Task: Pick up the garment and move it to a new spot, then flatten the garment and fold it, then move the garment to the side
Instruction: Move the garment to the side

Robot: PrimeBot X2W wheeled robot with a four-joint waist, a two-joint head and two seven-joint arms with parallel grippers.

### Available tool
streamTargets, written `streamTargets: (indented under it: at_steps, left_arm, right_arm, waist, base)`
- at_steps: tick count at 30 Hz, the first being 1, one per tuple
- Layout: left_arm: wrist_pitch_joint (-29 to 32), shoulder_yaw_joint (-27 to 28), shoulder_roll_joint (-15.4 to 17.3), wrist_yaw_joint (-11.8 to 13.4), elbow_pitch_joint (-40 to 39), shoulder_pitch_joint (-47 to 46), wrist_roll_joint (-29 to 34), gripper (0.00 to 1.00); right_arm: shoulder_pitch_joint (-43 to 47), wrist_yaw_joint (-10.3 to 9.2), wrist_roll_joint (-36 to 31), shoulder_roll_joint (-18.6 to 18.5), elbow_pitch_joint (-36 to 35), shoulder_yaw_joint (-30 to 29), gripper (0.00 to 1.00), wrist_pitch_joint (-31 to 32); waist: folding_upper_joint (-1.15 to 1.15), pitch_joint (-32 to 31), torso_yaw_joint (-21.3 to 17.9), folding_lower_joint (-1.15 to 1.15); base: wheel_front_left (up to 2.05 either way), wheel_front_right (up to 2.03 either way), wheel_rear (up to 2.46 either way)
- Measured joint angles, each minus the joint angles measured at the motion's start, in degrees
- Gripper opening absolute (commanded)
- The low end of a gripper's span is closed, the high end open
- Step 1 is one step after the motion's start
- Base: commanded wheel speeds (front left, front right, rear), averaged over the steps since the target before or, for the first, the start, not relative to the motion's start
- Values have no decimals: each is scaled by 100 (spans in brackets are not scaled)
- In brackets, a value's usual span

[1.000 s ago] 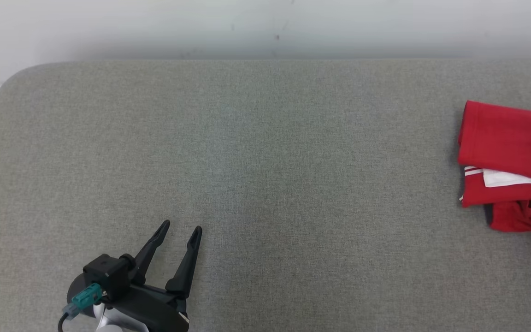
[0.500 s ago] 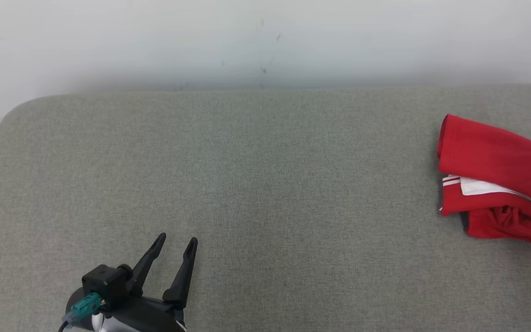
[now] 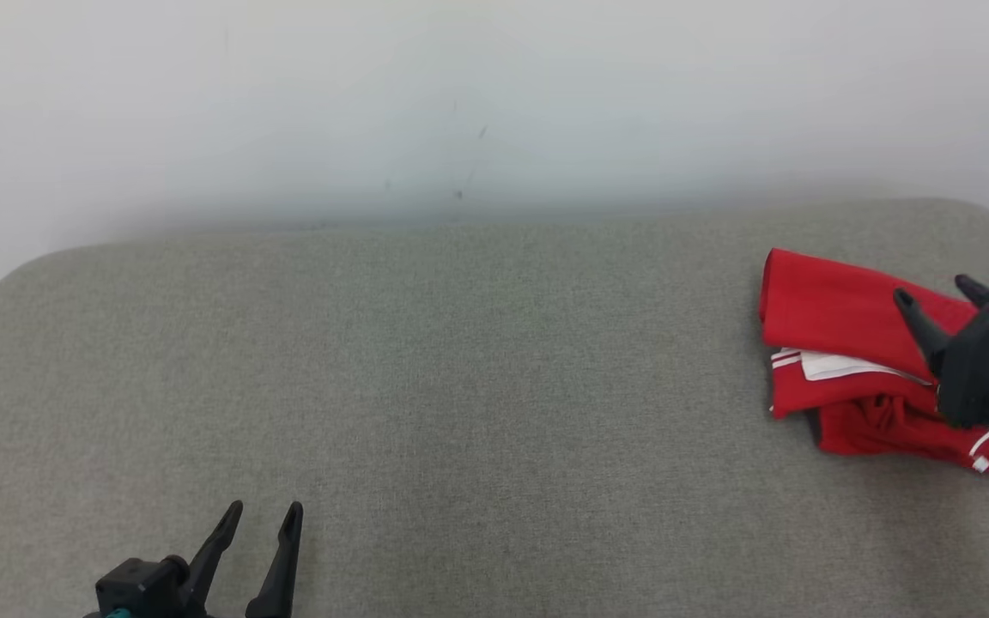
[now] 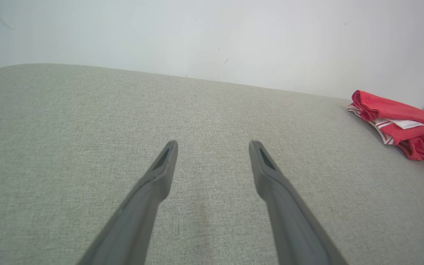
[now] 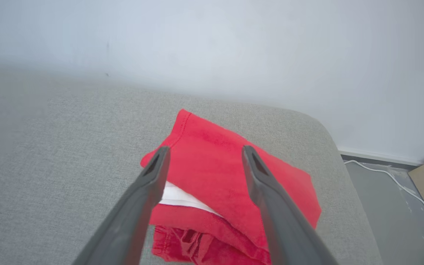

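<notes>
Garment (image 3: 838, 343) handling looks nearly complete from where I sit, so I will go through it from my side of the scene outward. Nearest me, at about 7 o'clock in the head view, the left claw (image 3: 264, 508) hangs over the grey cover with its two fingers spread and nothing between them. Its own wrist camera agrees, showing plain weave under the gap. Beyond it the grey fabric-covered tabletop (image 3: 494, 386) stretches away through the middle. Farther out, at about 3 o'clock and close to the tabletop's right end, lies the red garment with white trim. It is gathered into a compact layered stack rather than spread flat: a smooth red panel on top, a white layer peeking out beneath, and a rumpled red fold at the stack's near edge. The right claw (image 3: 934, 289) sits over that stack with its fingers wide apart, gripping nothing; whether its tips touch the cloth I cannot tell. At the far side, around 12 o'clock, a pale wall (image 3: 494, 103) closes the scene. My judgement is that relocating, flattening and folding appear done, and with the stack resting at the side, the last placement seems made too. What I see left is drawing the right arm clear, and perhaps tidying that rumpled fold.
</notes>
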Motion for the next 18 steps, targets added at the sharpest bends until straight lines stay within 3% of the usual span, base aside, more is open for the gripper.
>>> streamTargets:
  at_steps: [14,18]
  left_arm:
    - [1,253,145,243,-322,452,1,100]
    - [1,377,212,354,-463,570,1,100]
  right_arm:
    - [1473,-425,264,-13,-1432,-441,100,-1699]
    - [1987,-552,305,-5,-1902,-582,100,-1755]
  waist:
    - [0,-431,-228,0]
    - [0,-518,-276,0]
  base:
    - [0,0,0]
    - [0,0,0]
